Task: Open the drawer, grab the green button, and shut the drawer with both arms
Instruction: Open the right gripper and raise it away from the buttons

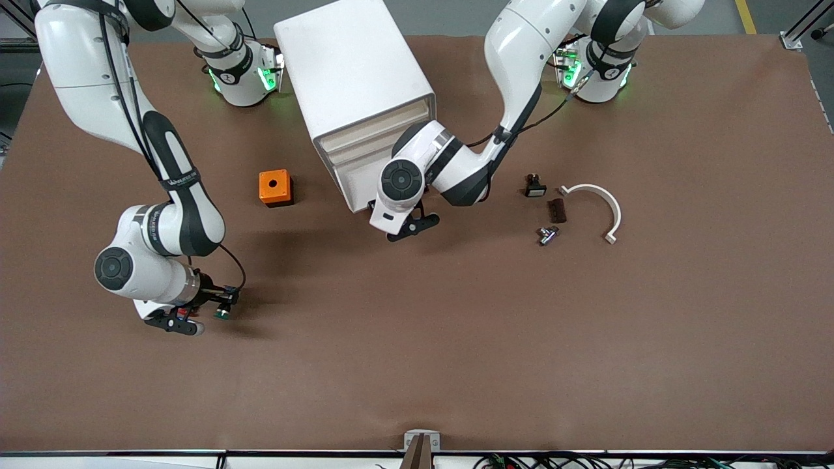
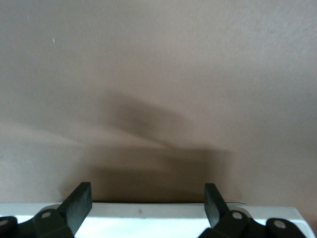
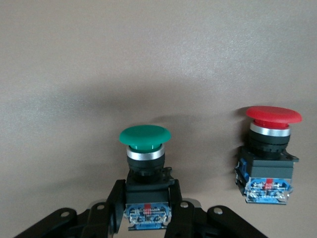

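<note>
While the right pincer is clenched on the black body of the button, its green cap stands clear of the fingers and the bluish rear block sits between them, low over the table toward the right arm's end. A red-capped button appears beside it in the right wrist view; whether the green one rests on the table or hangs just above it cannot be told from these views. The button reads as light, rigid plastic: the domed cap is smooth and likely slippery, so the squared body is judged the sound place to hold, as now. The left pincer is spread wide and grasps nothing, poised at the front of the white cabinet, a white edge showing between its fingers. The drawer looks partly open, though the left arm hides much of it. It should slide easily, being thin stiff plastic, and is best pressed flat on its front face. An orange box lies beside the cabinet; a white curved bracket and small parts lie toward the left arm's end.
</note>
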`<act>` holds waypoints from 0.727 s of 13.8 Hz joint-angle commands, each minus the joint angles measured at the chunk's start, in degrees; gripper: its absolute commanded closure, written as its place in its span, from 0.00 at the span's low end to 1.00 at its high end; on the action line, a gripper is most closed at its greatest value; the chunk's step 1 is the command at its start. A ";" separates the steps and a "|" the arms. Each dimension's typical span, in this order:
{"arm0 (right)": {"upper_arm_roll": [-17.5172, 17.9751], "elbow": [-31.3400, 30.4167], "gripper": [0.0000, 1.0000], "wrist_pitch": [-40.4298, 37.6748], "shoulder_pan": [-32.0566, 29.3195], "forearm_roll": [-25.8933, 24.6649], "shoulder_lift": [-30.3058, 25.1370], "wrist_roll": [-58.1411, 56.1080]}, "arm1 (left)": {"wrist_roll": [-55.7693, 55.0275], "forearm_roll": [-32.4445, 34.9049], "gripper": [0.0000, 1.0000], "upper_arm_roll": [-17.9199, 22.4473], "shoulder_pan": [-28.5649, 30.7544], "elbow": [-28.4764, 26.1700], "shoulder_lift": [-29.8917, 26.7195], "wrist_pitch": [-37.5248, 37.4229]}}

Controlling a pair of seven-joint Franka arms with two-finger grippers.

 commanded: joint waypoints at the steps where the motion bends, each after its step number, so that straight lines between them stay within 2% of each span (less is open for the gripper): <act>1: 0.45 -0.07 0.75 0.96 -0.30 -0.67 0.29 -0.21 | -2.21 -2.66 0.00 -0.09 -0.71 -0.73 -0.08 0.46; 4: 0.36 0.02 0.07 0.87 -0.30 -0.75 0.47 -0.21 | -2.30 -6.87 0.00 -0.44 -0.71 -1.17 -0.08 0.46; 5: 0.36 0.10 0.00 0.78 -0.30 -0.75 0.38 -0.21 | -2.47 -8.71 0.00 -0.53 -0.80 -1.17 -0.08 0.46; 10: 0.36 0.81 0.00 0.34 -1.09 -0.84 -1.81 -3.00 | -3.00 -16.54 0.00 -0.62 -1.15 -1.78 0.01 0.46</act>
